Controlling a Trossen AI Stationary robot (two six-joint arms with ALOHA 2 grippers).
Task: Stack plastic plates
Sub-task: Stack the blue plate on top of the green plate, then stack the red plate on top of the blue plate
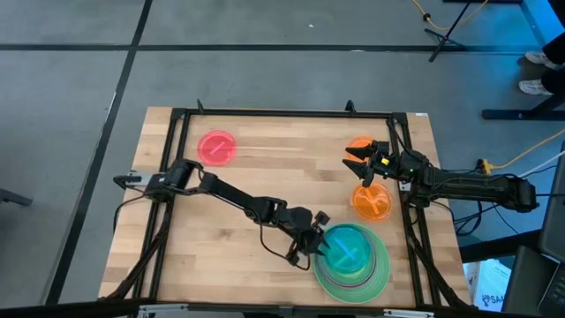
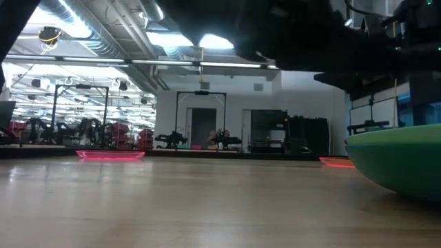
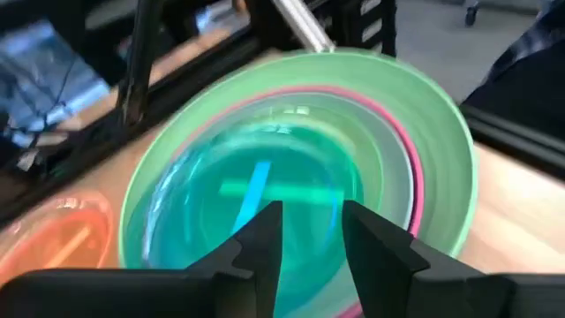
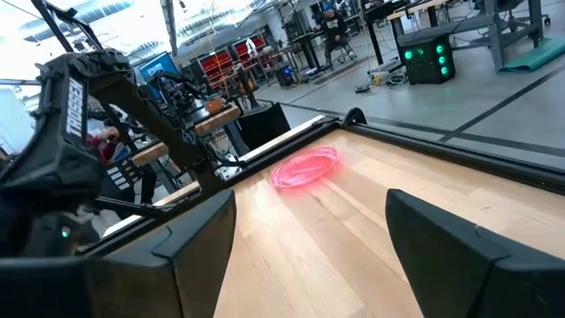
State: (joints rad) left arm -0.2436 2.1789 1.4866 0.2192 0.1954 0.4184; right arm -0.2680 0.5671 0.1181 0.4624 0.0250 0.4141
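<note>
One stack (image 1: 353, 256) of plates sits at the table's (image 1: 265, 168) near right corner, teal plate (image 1: 346, 247) on top. Loose plates: one pink (image 1: 216, 147), two orange (image 1: 371, 202). Left gripper (image 1: 320, 240) hovers at the stack's edge, fingers slightly apart, empty. Right gripper (image 1: 355, 160) is open over the far orange plate (image 1: 359, 143). The table centre lies bare.

Three small plates lie singly: one pink plate (image 1: 216, 147) and two orange plates, one (image 1: 371, 202) beside the right end effector (image 1: 354, 160), the other (image 1: 359, 143) under it. One stack (image 1: 376, 276) sits at the left end effector (image 1: 320, 250), teal plate (image 1: 349, 248) topmost.
</note>
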